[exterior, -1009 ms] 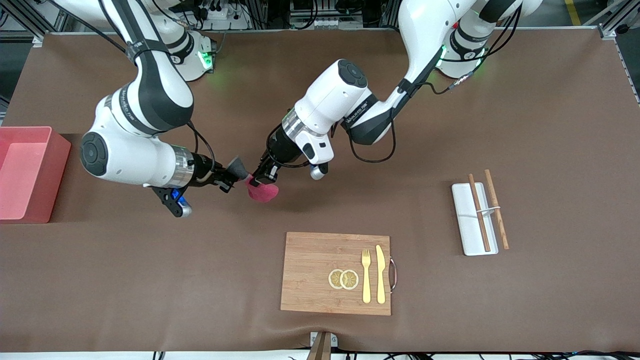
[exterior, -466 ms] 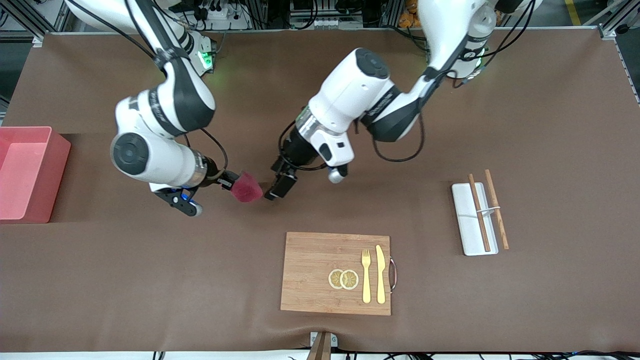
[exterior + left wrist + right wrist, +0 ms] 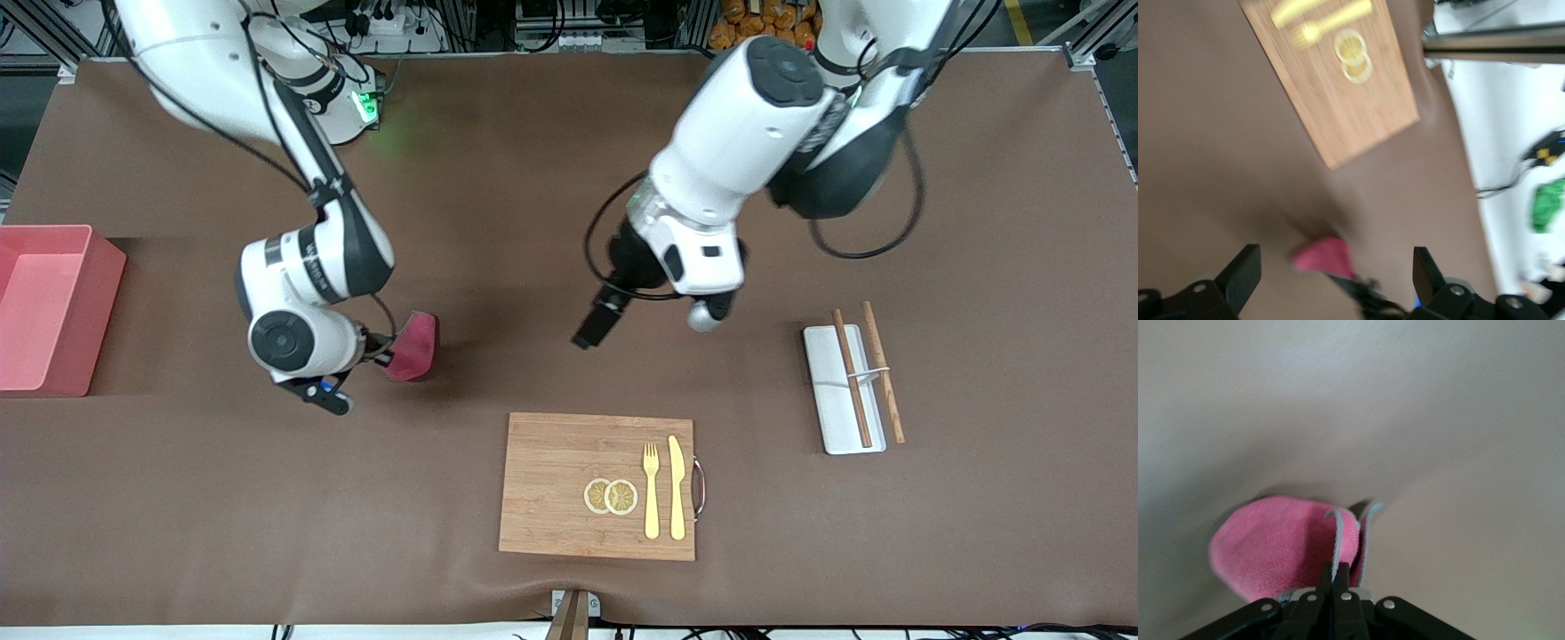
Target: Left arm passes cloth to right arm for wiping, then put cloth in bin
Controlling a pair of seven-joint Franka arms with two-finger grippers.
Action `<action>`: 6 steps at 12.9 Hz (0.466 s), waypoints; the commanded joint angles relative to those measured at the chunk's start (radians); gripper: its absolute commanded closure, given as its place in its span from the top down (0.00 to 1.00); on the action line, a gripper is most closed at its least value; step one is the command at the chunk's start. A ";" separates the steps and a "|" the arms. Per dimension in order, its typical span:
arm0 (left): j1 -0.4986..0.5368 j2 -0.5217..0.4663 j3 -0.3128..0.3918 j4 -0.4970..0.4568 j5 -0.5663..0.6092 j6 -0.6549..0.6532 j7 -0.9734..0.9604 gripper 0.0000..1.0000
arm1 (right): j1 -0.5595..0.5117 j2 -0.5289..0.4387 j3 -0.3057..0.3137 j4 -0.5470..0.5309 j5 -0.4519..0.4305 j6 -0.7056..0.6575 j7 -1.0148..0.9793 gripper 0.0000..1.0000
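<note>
right pincer clamping cloth, left pincer spread

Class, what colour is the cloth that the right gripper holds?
Crimson-pink cloth, seen best in the right wrist view.

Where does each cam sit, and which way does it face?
Front view: high across the table, looking down at both arms, the cloth, bin and cutting board.
Left wrist view: on the left arm, looking down past its open left gripper at the cloth and cutting board.
Right wrist view: on the right arm, looking along its right gripper, shut on the cloth.
Shared: all three show the cloth.
</note>
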 commanded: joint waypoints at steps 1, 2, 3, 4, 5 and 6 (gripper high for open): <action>0.115 -0.094 -0.004 -0.033 0.017 -0.200 0.250 1.00 | -0.176 0.023 0.014 0.010 -0.112 0.002 -0.191 0.00; 0.160 -0.114 -0.003 -0.034 0.020 -0.272 0.348 1.00 | -0.239 0.022 0.014 0.009 -0.116 0.007 -0.311 0.00; 0.200 -0.129 -0.004 -0.034 0.022 -0.327 0.434 1.00 | -0.308 0.020 0.012 0.009 -0.123 0.013 -0.414 0.00; 0.238 -0.149 -0.003 -0.040 0.022 -0.377 0.519 1.00 | -0.377 0.014 0.012 0.011 -0.153 0.015 -0.509 0.00; 0.276 -0.167 -0.003 -0.040 0.022 -0.418 0.598 1.00 | -0.424 0.011 0.012 0.014 -0.184 0.016 -0.586 0.00; 0.318 -0.181 -0.003 -0.040 0.022 -0.459 0.692 1.00 | -0.474 0.006 0.012 0.016 -0.202 0.015 -0.661 0.00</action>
